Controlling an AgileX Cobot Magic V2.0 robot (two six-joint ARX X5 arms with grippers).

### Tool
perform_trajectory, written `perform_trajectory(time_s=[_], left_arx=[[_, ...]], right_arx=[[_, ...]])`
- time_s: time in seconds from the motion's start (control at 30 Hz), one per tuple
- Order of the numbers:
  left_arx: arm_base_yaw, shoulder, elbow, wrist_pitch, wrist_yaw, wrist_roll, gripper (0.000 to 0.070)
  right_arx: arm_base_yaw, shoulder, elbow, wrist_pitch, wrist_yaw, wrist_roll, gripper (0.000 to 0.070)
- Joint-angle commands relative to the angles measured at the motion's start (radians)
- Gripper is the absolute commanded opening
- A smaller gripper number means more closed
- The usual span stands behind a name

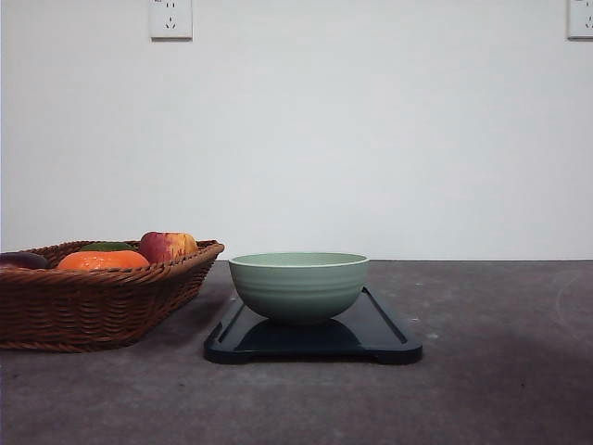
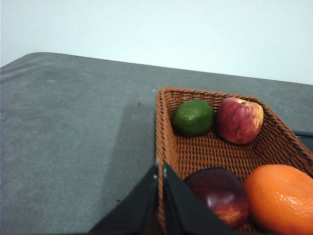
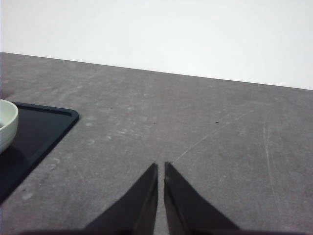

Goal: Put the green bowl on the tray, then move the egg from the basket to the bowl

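Note:
The green bowl [image 1: 298, 286] stands upright on the black tray [image 1: 380, 338] in the middle of the table. To its left sits the brown wicker basket [image 1: 93, 311] with fruit in it. The egg is hidden from me. In the left wrist view my left gripper [image 2: 160, 166] is shut with nothing in it, its tips just over the basket [image 2: 210, 149] rim. My right gripper [image 3: 161, 166] is shut and empty above bare table, off to the side of the tray [image 3: 39, 129] and the bowl [image 3: 6, 125].
The basket holds a red-yellow apple [image 2: 239, 120], a green fruit [image 2: 193, 117], a dark red fruit [image 2: 220, 193] and an orange fruit [image 2: 281, 198]. Grey tabletop [image 1: 500, 371] stretches to the right of the tray. A white wall stands behind.

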Motion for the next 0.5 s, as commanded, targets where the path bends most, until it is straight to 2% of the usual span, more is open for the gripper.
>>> perform_trajectory(time_s=[0.0, 0.47], left_arx=[[0.000, -0.002, -0.019, 0.012, -0.001, -0.005, 0.0000], [0.000, -0.002, -0.019, 0.012, -0.001, -0.004, 0.0000]], right_arx=[[0.000, 0.001, -0.004, 0.008, 0.003, 0.011, 0.0016], [0.000, 0.001, -0.004, 0.008, 0.003, 0.011, 0.0015]])
